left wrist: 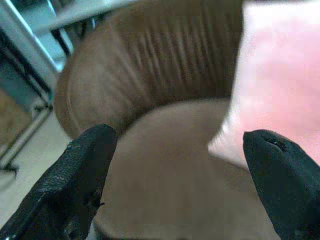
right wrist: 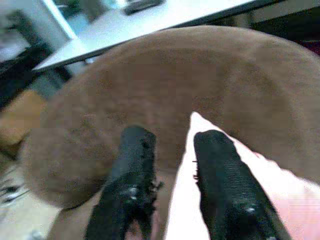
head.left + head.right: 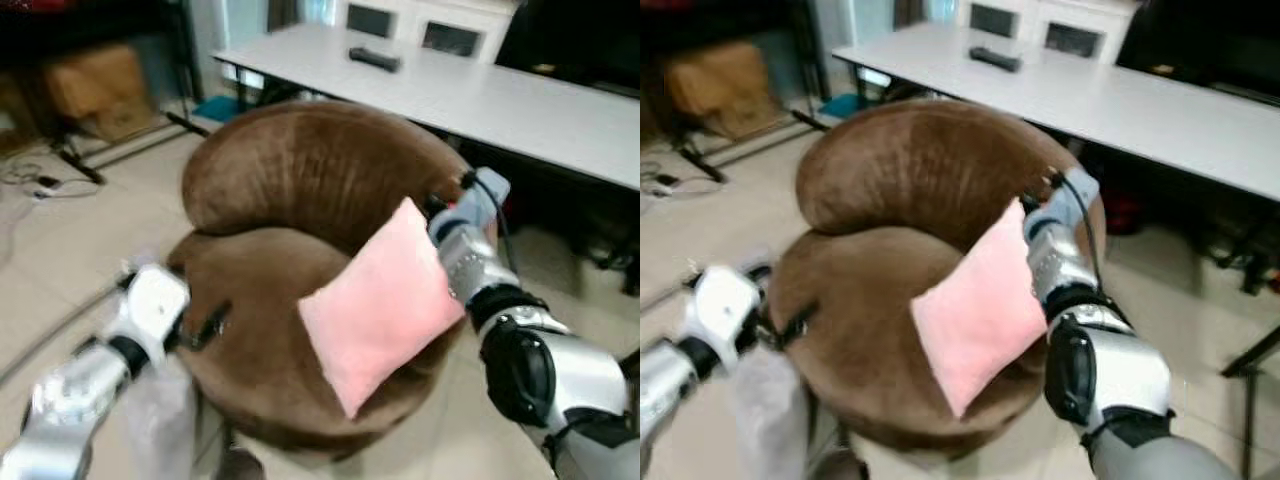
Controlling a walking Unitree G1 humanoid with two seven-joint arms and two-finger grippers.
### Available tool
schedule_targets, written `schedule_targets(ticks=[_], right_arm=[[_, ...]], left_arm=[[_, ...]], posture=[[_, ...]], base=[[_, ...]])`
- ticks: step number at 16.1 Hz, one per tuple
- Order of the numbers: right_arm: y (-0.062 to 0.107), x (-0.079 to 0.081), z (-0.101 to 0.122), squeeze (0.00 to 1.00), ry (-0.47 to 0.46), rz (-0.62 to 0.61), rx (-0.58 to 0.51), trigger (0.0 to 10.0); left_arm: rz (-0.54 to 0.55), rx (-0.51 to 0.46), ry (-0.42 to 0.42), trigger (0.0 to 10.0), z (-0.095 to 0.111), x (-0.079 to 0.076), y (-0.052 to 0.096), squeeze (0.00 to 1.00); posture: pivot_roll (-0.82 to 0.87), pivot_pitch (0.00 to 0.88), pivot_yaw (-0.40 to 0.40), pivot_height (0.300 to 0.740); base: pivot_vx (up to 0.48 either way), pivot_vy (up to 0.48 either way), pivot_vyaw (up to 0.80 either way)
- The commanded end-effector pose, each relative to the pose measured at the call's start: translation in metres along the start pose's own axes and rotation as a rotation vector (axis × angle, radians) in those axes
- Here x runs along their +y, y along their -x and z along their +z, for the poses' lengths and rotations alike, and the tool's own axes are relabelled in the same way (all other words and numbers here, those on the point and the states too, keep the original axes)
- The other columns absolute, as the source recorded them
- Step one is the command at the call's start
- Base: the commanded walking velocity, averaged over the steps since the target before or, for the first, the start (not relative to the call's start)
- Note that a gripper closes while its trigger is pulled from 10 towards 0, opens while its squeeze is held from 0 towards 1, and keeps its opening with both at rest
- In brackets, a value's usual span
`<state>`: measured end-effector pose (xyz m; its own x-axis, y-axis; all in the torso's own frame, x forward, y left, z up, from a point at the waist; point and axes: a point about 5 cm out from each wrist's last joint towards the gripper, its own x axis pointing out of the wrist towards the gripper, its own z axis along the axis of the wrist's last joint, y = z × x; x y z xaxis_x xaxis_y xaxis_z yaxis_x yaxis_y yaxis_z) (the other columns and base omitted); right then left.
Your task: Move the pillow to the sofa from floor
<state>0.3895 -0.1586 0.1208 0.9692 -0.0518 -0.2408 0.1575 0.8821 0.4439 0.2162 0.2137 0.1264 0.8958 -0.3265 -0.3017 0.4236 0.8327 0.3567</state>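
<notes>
A pink pillow (image 3: 385, 300) leans tilted on the front right of a round brown sofa chair (image 3: 300, 170), its lower corner hanging past the seat edge. My right gripper (image 3: 435, 210) is at the pillow's top corner, against the backrest. In the right wrist view its fingers (image 2: 220, 185) stand close together with the pillow's edge (image 2: 280, 200) between them. My left gripper (image 3: 210, 325) hovers at the seat's front left, open. The left wrist view shows its fingertips (image 1: 90, 150) wide apart, facing the seat and the pillow (image 1: 280, 75).
A long white table (image 3: 480, 95) with a black remote (image 3: 375, 58) stands behind the chair. A cardboard box (image 3: 95, 90), a black stand and cables (image 3: 30, 180) lie at the far left. Something pale and translucent (image 3: 160, 420) stands on the tiled floor under my left arm.
</notes>
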Motion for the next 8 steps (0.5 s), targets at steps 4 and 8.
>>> schedule_targets(ticks=[4, 8], right_arm=[[0.004, -0.009, 0.03, 0.0, 0.035, 0.225, -0.132, 10.0], [0.044, -0.023, 0.01, 0.0, 0.294, 0.247, -0.171, 10.0]], left_arm=[[0.238, -0.102, 0.094, 10.0, 0.017, 0.004, -0.006, 0.44], [0.345, -0.091, 0.086, 10.0, 0.019, -0.01, -0.004, 0.17]], posture=[[0.16, 0.0, -0.095, 0.735], [0.14, 0.0, -0.1, 0.735]], base=[[0.0, 0.0, 0.0], [0.0, 0.0, 0.0]])
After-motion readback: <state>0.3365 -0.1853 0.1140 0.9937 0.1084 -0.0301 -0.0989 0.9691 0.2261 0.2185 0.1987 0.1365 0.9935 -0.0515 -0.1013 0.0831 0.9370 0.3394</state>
